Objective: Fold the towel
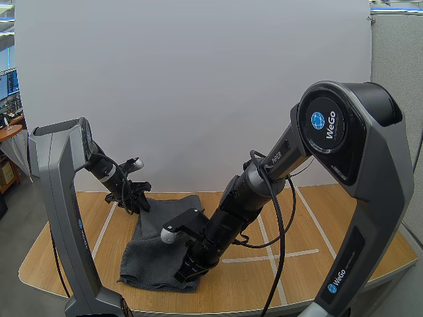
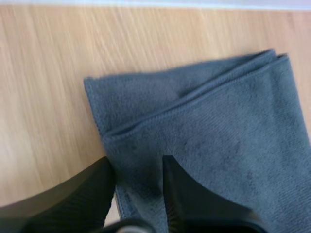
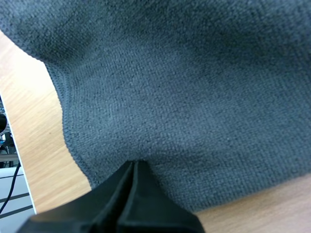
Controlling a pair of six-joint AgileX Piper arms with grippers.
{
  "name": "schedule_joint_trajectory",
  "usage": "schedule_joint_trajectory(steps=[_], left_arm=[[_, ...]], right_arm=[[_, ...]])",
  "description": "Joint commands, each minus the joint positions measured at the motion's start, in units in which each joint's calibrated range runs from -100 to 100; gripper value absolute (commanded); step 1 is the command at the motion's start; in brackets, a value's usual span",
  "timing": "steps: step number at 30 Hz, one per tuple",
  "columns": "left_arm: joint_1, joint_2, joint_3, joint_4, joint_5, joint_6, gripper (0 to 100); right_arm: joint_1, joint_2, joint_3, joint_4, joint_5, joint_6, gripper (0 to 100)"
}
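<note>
A dark grey towel [image 1: 157, 249] lies folded in layers on the wooden table [image 1: 344, 218], left of centre. My left gripper [image 1: 137, 201] is low over its far left corner. In the left wrist view this gripper [image 2: 137, 165] is open, its fingers [image 2: 87, 194] standing either side of the towel's [image 2: 218, 136] hemmed edge, where two layers overlap. My right gripper [image 1: 188, 267] is down at the towel's near right edge. In the right wrist view that gripper [image 3: 133, 164] is closed to a wedge whose tip bites into the puckered cloth [image 3: 184, 87].
White tape lines [image 1: 264, 254] cross the tabletop to the right of the towel. Bare wood [image 2: 43, 97] lies left of the towel's corner, and the table's near edge [image 1: 218, 307] runs just in front of the towel.
</note>
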Motion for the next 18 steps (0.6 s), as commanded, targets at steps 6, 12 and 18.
schedule_joint_trajectory(steps=[6,12,18], left_arm=[[-0.24,-0.5,-1.8,-2.5,3.9,0.5,49],[-0.24,-0.5,-1.8,-2.5,3.6,1.0,4],[-0.24,-0.5,-2.0,-2.7,-1.4,1.2,0]], right_arm=[[0.1,0.7,0.2,-0.5,-0.8,-0.7,0],[0.1,0.7,0.2,-0.5,-0.6,-0.7,0],[0.1,0.7,0.2,-0.8,0.0,-0.7,0]])
